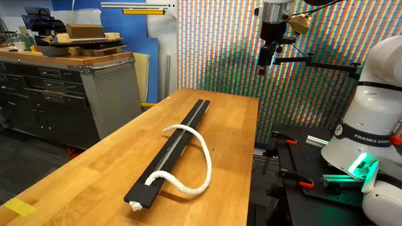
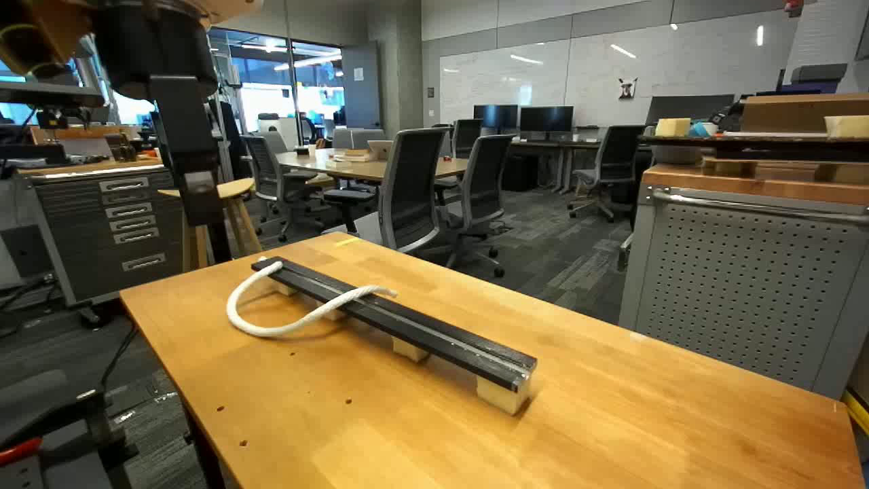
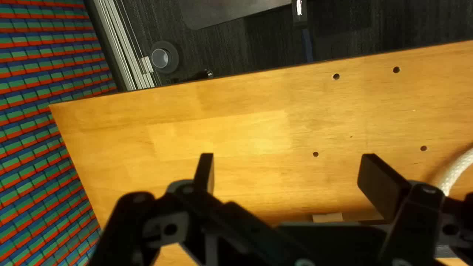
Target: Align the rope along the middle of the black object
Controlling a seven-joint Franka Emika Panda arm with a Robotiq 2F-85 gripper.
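The white rope (image 1: pixel 209 163) lies in a wide loop beside the black bar (image 1: pixel 160 157), on the robot's side. One end enters the bar near its end, where a frayed white tuft sticks out. The rope then rests on the wood and crosses over the bar's middle, its free tip beyond the far edge. The same rope (image 2: pixel 271 332) and bar (image 2: pixel 421 337) show in an exterior view. A light groove runs along the bar. My gripper (image 1: pixel 261 71) is high above the table, also seen in an exterior view (image 2: pixel 204 216). In the wrist view the gripper (image 3: pixel 286 159) is open and empty, hiding much of the bar.
Pale blocks (image 2: pixel 502 396) hold the bar above the wooden table (image 2: pixel 611 421). Yellow tape (image 1: pixel 20 206) marks a table corner. A grey cabinet (image 1: pixel 113 84) stands beyond the table. Clamps (image 1: pixel 304 183) sit on the robot's black mount. A patterned wall (image 1: pixel 220 47) is behind.
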